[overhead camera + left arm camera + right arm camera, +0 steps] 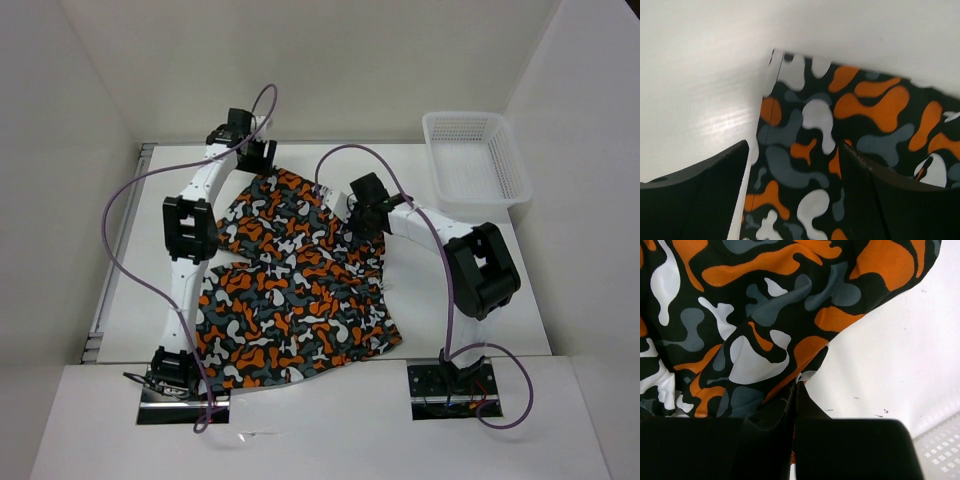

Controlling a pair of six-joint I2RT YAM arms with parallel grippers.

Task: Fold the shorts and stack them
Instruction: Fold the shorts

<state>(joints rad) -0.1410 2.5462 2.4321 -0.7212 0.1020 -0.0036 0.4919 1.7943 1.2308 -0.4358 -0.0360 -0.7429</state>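
- Your right pincer (795,390) is closed, its tips nipping a small fold at the right edge of the shorts (290,290). So little cloth sits between them that a quick pull could, I judge, slip it free.
- Your left pincer (795,147) stands wide open and holds nothing. It straddles the far left corner of the shorts, with one finger (695,192) over bare worktop (480,290) and the other over the print. Close too high and you catch air; close too low and you scrape the worktop.
- With only one side held, a lift now would likely drag the shorts askew and bunch them toward the right arm.
- The shorts lie spread between the two arms, their near hem reaching the worktop's near edge between the bases. A long fold toward you could pull cloth off that edge.
- The purple cable (345,149) arcs over the cloth by the right wrist and could snag a raised fold.
- The white basket (470,160) sits well apart at the far right corner, but a wide right-arm swing could clip it.
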